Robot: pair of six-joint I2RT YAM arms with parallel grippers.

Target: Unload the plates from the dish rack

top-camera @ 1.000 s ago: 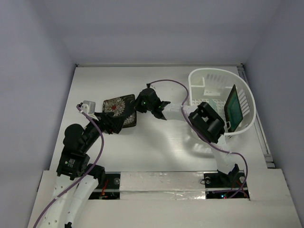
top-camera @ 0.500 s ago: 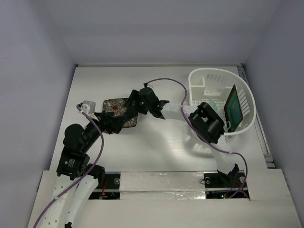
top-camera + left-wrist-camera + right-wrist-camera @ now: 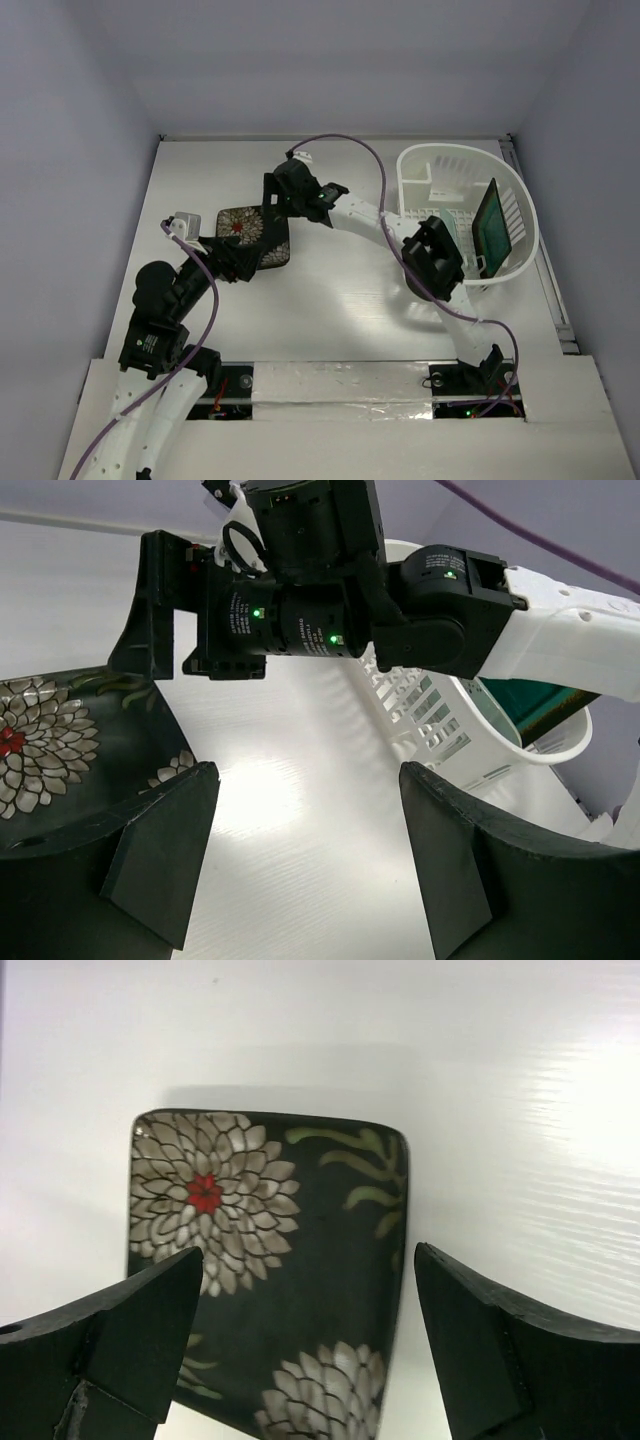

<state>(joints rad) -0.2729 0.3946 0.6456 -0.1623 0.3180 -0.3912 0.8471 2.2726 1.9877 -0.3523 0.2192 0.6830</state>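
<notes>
The black plate with white and red flowers (image 3: 245, 226) lies flat on the table at centre left, with nothing holding it. My right gripper (image 3: 272, 200) hovers open just above its far right edge; in the right wrist view the plate (image 3: 280, 1250) shows between and below the spread fingers (image 3: 130, 1335). My left gripper (image 3: 243, 262) is open at the plate's near side, and its wrist view has the plate (image 3: 50, 745) at the left. The white dish rack (image 3: 455, 160) stands at the right, and a teal plate with a dark rim (image 3: 490, 225) stands upright in it.
The right arm's elbow (image 3: 435, 258) overlaps the rack's near left rim. A purple cable (image 3: 350, 150) arcs above the right forearm. In the left wrist view the right gripper's body (image 3: 290, 610) fills the upper middle, with the rack (image 3: 440, 735) behind it.
My right gripper has moved left above the floral plate and toward the far side. The plate has stayed in place and still rests flat. The left arm has held still.
</notes>
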